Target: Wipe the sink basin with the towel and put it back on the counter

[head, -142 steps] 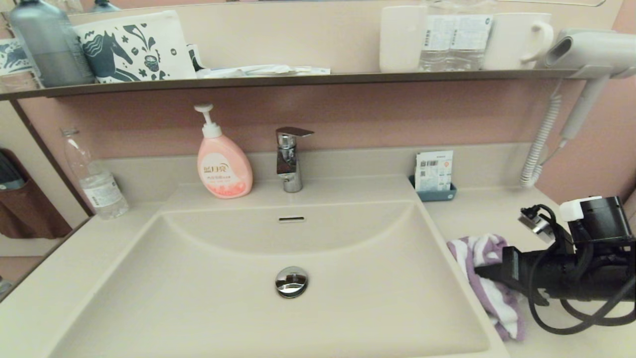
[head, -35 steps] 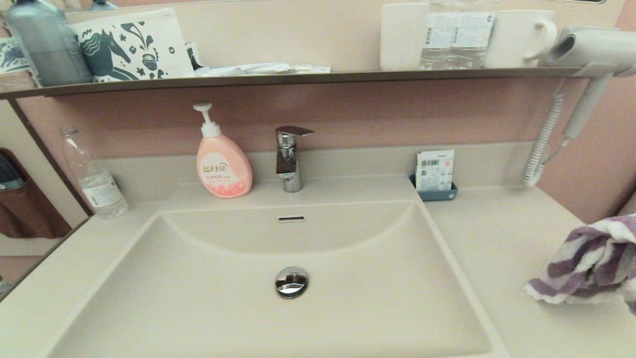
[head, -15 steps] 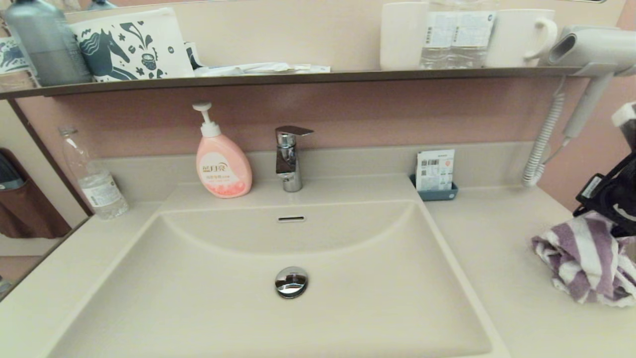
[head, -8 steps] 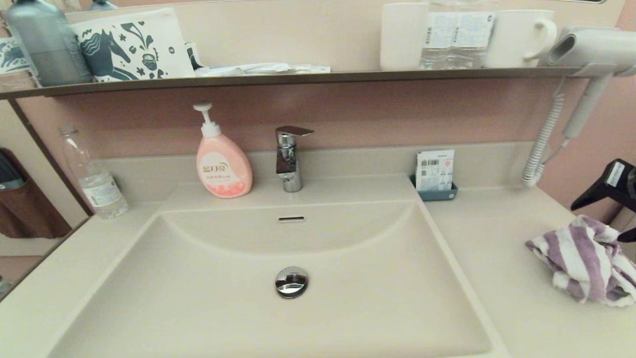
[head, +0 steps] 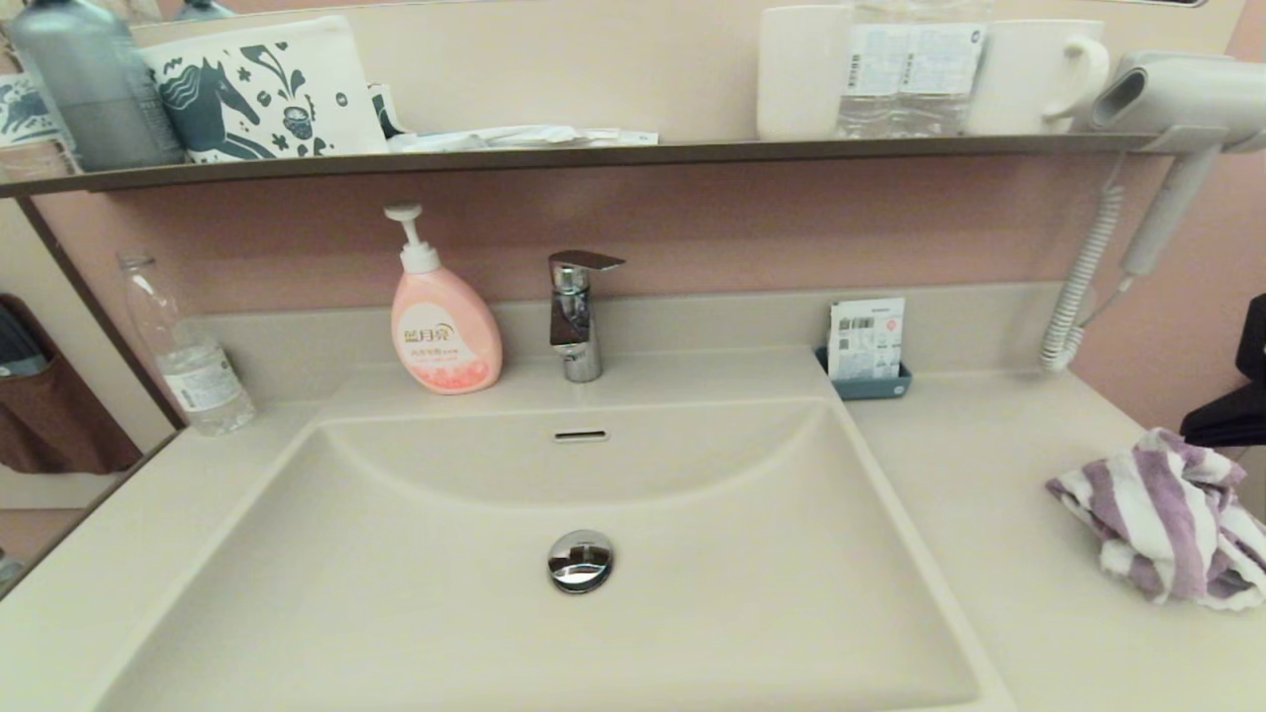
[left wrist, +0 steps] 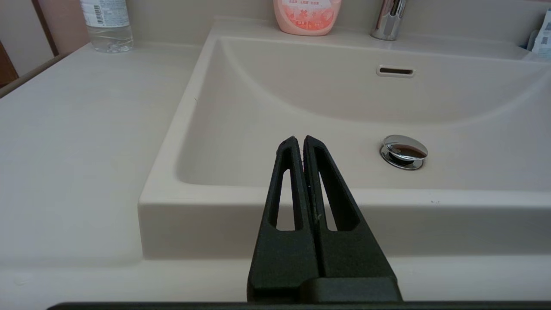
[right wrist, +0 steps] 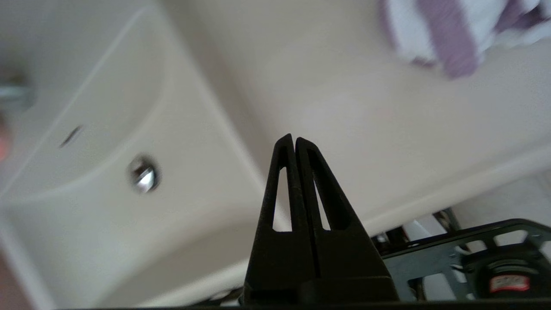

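The purple-and-white striped towel (head: 1162, 514) lies crumpled on the counter (head: 989, 465) at the far right, apart from the sink basin (head: 445, 593). The basin holds only its chrome drain plug (head: 581, 561) and the overflow slot (head: 581, 435). My right gripper (right wrist: 294, 138) is shut and empty, hanging over the counter's front edge with the towel (right wrist: 447, 30) ahead of it. In the head view only a black piece of the right arm (head: 1231, 420) shows at the right edge, above the towel. My left gripper (left wrist: 299, 138) is shut and empty, parked before the basin's front rim.
A pink soap bottle (head: 442, 326) and the chrome faucet (head: 577, 314) stand behind the basin. A clear water bottle (head: 188, 356) is at the back left, a blue card tray (head: 867, 351) at the back right. A hair dryer (head: 1167, 99) with coiled cord hangs by the dark shelf (head: 593, 155).
The right gripper let go of the towel onto the counter at the far right, drew back toward the right edge and shut. The left arm has not moved.
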Robot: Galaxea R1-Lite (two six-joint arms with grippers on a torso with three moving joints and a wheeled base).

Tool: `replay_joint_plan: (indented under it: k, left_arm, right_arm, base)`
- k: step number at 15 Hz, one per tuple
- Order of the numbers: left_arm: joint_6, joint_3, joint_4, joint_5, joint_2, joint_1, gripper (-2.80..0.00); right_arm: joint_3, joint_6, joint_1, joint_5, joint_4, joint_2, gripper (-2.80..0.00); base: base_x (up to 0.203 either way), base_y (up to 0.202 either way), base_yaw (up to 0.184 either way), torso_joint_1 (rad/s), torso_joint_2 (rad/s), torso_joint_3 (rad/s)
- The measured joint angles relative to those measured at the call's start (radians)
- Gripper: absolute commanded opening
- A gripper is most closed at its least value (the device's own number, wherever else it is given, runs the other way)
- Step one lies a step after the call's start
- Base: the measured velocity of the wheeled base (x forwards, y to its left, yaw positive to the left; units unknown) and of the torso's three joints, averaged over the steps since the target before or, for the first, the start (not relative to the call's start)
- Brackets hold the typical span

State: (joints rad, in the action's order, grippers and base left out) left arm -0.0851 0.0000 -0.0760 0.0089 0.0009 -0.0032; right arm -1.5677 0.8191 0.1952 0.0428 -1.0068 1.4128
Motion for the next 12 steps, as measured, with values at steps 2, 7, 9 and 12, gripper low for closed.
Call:
replay_joint_plan:
  k: [2, 7, 9, 12]
  left_arm:
    - [0.0, 0.0, 0.0, 0.0, 0.0, 0.0, -2.8]
    - [0.0, 0.0, 0.0, 0.0, 0.0, 0.0, -2.8]
    - [0.0, 0.0, 0.0, 0.0, 0.0, 0.0, -2.8]
    - [0.0, 0.0, 0.0, 0.0, 0.0, 0.0, -2.8]
  right_arm:
    - [0.013, 0.026, 0.039, 0.0, 0.0, -0.081, -2.8]
    - [0.082, 0.035, -0.018, -0.025, 0.001, -0.399, -2.8]
    - [0.139, 0.024, -0.071, -0.051, 0.005, -0.561, -2.8]
    - [0.265, -0.027, -0.132, -0.072, 0.011, -0.808, -2.8]
  base:
    - [0.0, 0.0, 0.0, 0.0, 0.0, 0.0]
    - [0.0, 0.0, 0.0, 0.0, 0.0, 0.0]
    - [0.0, 0.0, 0.0, 0.0, 0.0, 0.0]
    - [0.0, 0.0, 0.0, 0.0, 0.0, 0.0]
